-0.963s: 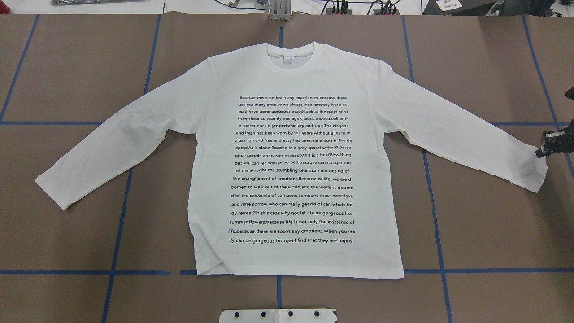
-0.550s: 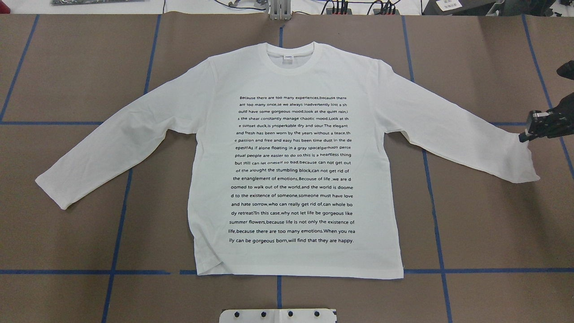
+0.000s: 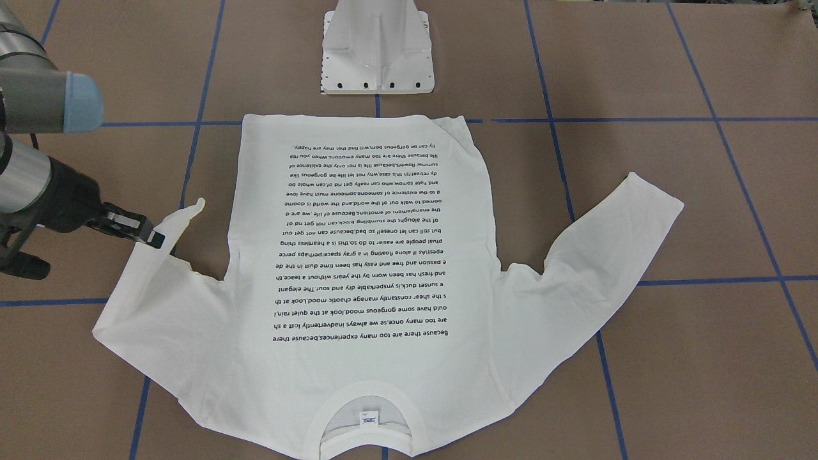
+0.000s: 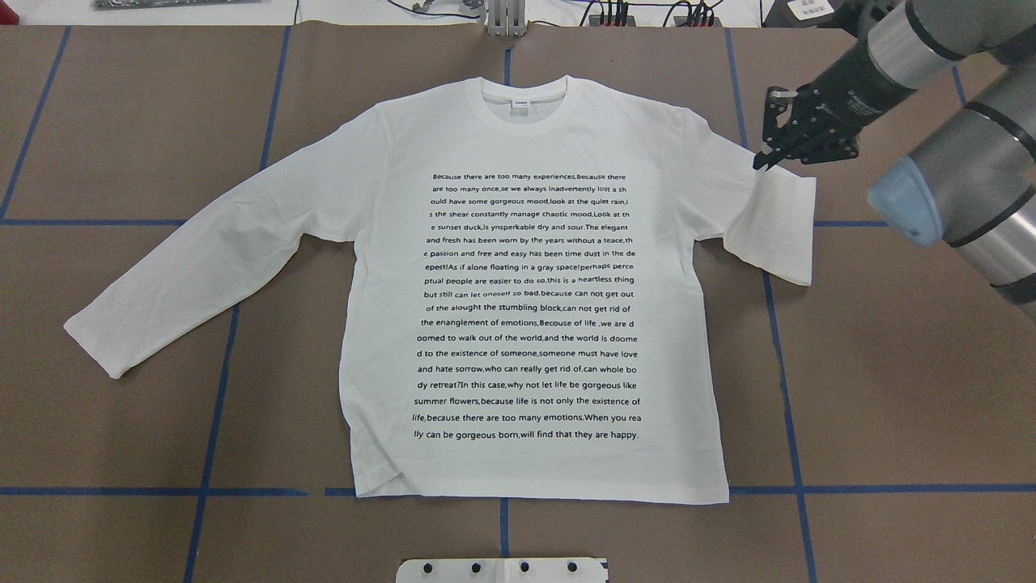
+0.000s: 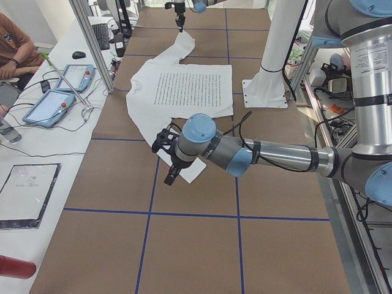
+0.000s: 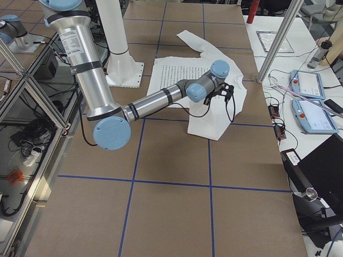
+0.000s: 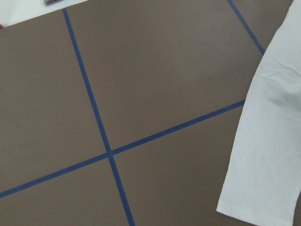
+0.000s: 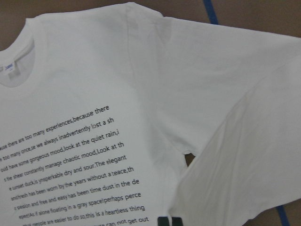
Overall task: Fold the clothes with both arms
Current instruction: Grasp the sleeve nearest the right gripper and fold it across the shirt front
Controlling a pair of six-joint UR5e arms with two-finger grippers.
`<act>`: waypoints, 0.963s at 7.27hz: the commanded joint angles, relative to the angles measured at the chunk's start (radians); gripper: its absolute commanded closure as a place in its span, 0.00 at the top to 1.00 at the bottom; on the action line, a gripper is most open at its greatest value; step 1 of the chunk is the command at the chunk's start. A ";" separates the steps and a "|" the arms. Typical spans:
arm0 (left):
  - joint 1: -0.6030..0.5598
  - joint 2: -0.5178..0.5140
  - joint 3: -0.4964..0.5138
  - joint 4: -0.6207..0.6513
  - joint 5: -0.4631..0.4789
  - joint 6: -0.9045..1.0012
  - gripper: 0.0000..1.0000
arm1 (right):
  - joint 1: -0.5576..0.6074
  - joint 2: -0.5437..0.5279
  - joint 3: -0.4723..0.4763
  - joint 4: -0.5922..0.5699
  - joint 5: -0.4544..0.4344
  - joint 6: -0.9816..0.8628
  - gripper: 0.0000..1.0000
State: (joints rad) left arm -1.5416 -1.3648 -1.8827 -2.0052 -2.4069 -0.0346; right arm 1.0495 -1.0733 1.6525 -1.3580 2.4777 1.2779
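Right end effector [image 4: 762, 160] is clamped on the cuff of the sleeve [image 4: 777, 231], which is lifted and doubled back by the shoulder far from the pedestal [image 4: 502, 569]. The shirt [image 4: 526, 324] lies flat, print up, hem near the pedestal. The cuff should be carried low across the chest and laid before release, so no crease is dragged. The left end effector [image 5: 164, 144] is open and empty. The counter [image 4: 890, 389] is covered in brown, gridded with blue tape [image 4: 786, 421]; tablets [image 5: 73, 78] and a person [image 5: 12, 46] are seen well apart from the pedestal.
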 commanded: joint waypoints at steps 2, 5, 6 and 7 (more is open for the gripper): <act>0.000 0.000 0.001 0.000 -0.003 0.001 1.00 | -0.185 0.306 -0.051 -0.009 -0.178 0.213 0.00; 0.000 0.001 0.002 0.002 -0.008 0.001 1.00 | -0.408 0.387 -0.137 0.002 -0.420 0.213 0.00; 0.000 0.001 0.005 0.002 -0.008 0.001 1.00 | -0.428 0.409 -0.219 0.093 -0.442 0.213 0.00; 0.000 0.001 0.010 0.002 -0.008 0.001 1.00 | -0.431 0.418 -0.309 0.223 -0.447 0.216 0.00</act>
State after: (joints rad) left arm -1.5417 -1.3639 -1.8777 -2.0036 -2.4139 -0.0337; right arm 0.6389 -0.6743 1.4469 -1.2655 2.0556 1.4916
